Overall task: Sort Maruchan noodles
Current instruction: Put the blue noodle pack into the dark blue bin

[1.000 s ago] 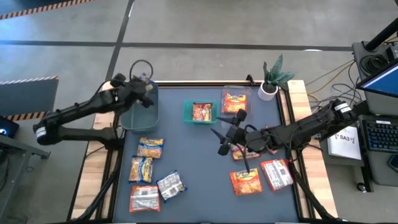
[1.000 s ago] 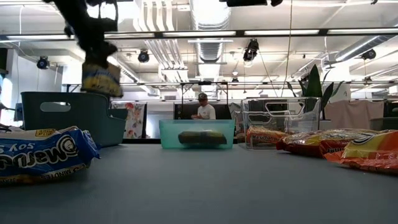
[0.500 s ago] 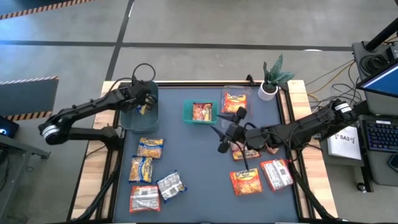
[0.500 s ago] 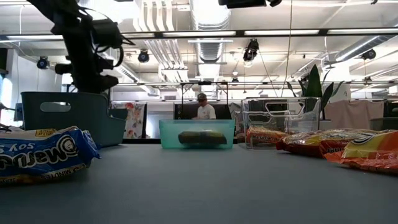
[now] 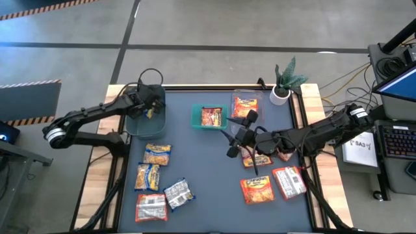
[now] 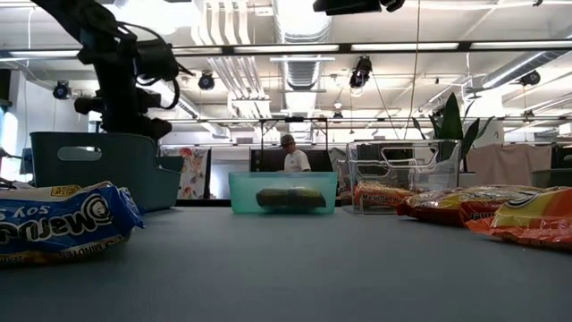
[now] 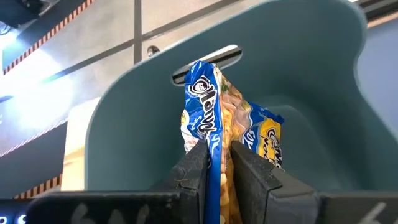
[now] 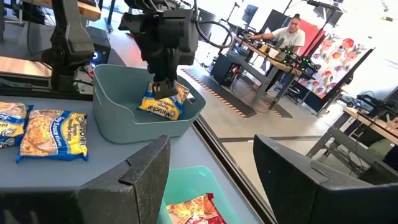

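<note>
My left gripper (image 5: pixel 151 110) reaches down into the blue-grey bin (image 5: pixel 133 133) at the table's far left and is shut on a yellow-and-blue noodle packet (image 7: pixel 214 118). From the right wrist view the packet (image 8: pixel 163 102) shows below that gripper (image 8: pixel 163 84), inside the bin (image 8: pixel 134 124). My right gripper (image 5: pixel 227 146) hovers open over the middle of the table, touching nothing. Two more yellow-and-blue packets (image 5: pixel 157 154) lie flat near the bin. A red-and-grey packet and a blue-and-silver packet lie at the near left. My left gripper pinches the packet's end (image 7: pixel 216 149) between its two fingers (image 7: pixel 193 168). The fingers come slanting down from above. The packet stands on edge and reaches from the fingers into the bin. Whether its far end rests on the bin's floor I cannot tell.
A teal bin (image 5: pixel 195 117) and a clear bin (image 5: pixel 234 97) at the far middle each hold an orange packet. Orange packets (image 5: pixel 257 190) lie near right, under and beside my right arm. A potted plant (image 5: pixel 284 81) stands at the far right corner.
My left gripper has come down from above the bin's rim into the bin, rolling its wrist, and has kept the yellow-and-blue packet. In the low view the packet has sunk behind the bin's wall.
</note>
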`<state>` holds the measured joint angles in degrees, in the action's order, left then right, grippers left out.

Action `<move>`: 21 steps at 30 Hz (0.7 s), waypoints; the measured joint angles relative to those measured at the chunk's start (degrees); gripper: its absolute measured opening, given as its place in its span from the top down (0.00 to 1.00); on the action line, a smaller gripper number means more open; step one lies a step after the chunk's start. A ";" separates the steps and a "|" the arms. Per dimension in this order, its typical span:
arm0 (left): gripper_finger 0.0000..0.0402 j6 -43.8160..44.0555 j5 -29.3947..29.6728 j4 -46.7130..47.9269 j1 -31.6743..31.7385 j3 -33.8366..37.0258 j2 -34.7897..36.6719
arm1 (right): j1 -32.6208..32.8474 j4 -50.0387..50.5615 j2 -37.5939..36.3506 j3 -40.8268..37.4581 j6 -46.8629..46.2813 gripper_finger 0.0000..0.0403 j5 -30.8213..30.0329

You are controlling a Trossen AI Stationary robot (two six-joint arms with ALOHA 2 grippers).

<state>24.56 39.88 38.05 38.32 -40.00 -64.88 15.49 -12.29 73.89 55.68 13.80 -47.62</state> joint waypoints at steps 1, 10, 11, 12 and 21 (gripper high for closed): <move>0.90 0.05 0.01 0.04 0.02 0.08 -0.37 | -0.12 0.00 0.00 0.00 0.23 0.46 0.02; 0.82 0.57 0.17 -1.89 0.05 -0.03 -4.37 | -0.22 0.02 0.00 0.00 0.33 0.46 0.02; 0.80 0.54 0.19 -1.90 0.05 -0.03 -4.73 | -0.22 0.02 0.00 0.00 0.33 0.46 0.02; 0.79 0.53 0.20 -1.89 0.05 -0.03 -5.04 | -0.22 0.02 0.00 0.00 0.32 0.46 0.01; 0.65 -1.42 0.30 -1.02 0.05 -0.63 -4.90 | -0.26 0.02 0.02 0.00 0.26 0.46 0.02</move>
<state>23.13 40.18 37.04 38.37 -40.64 -69.78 15.22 -12.27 73.91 55.68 14.06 -47.59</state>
